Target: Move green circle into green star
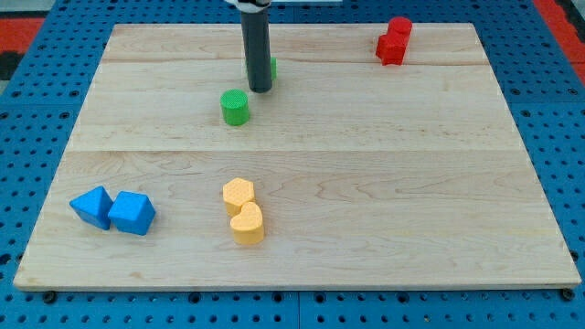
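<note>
The green circle (235, 107) is a short green cylinder on the wooden board, left of centre in the upper half. My rod comes down from the view's top, and my tip (260, 90) rests just up and right of the green circle, a small gap apart. The green star (272, 68) is almost wholly hidden behind the rod; only a green sliver shows at the rod's right side.
Two red blocks (394, 41) sit touching at the upper right. A yellow hexagon and a yellow heart sit touching at lower centre. Two blue blocks (113, 211) sit touching at the lower left. The board's edge (292, 288) runs along the view's bottom.
</note>
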